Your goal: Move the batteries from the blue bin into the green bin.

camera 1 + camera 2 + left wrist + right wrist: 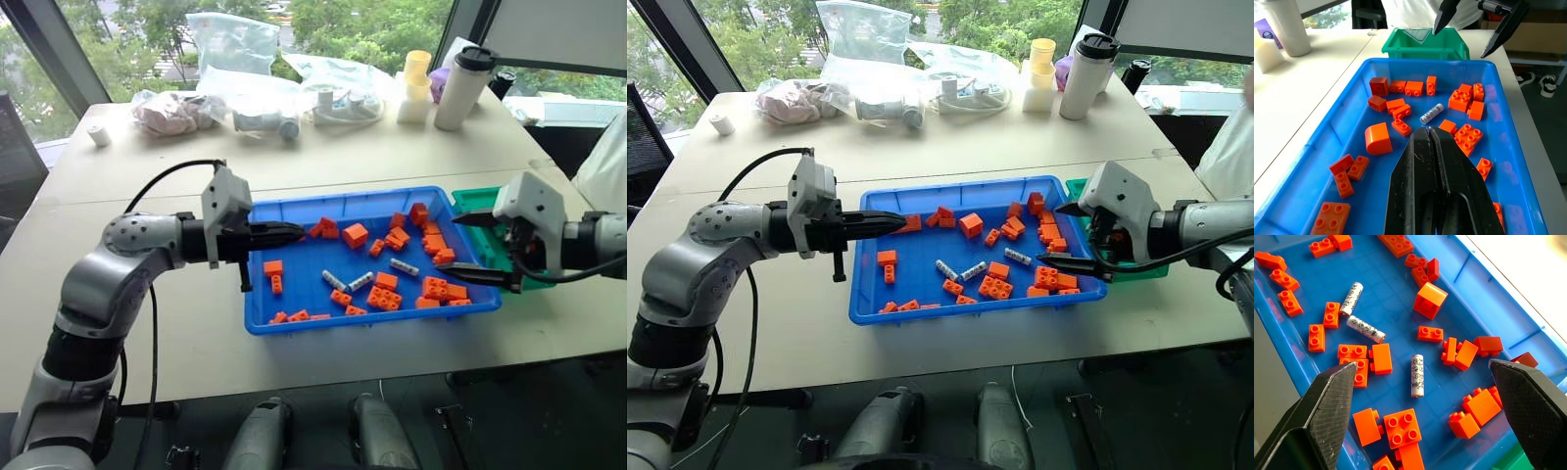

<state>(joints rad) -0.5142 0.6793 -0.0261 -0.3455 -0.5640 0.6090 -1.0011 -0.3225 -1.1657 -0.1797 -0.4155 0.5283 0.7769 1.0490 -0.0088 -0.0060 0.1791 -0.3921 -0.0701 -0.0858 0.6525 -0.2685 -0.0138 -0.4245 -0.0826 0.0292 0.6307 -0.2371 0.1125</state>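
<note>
Three batteries (1417,375) sit among orange bricks (1401,427) in the blue bin (294,323). Right gripper (485,250) fingers spread wide, left gripper (294,233) fingers pressed together.

The blue bin (872,294) sat near the tabletop's front edge, holding scattered orange bricks (994,286) and three batteries (972,270) near its middle. The green bin (1080,188) stood against its right end. The left gripper (893,223), fingers together, hovered over the bin's left end. The right gripper (1065,235) hung spread wide over its right end.
</note>
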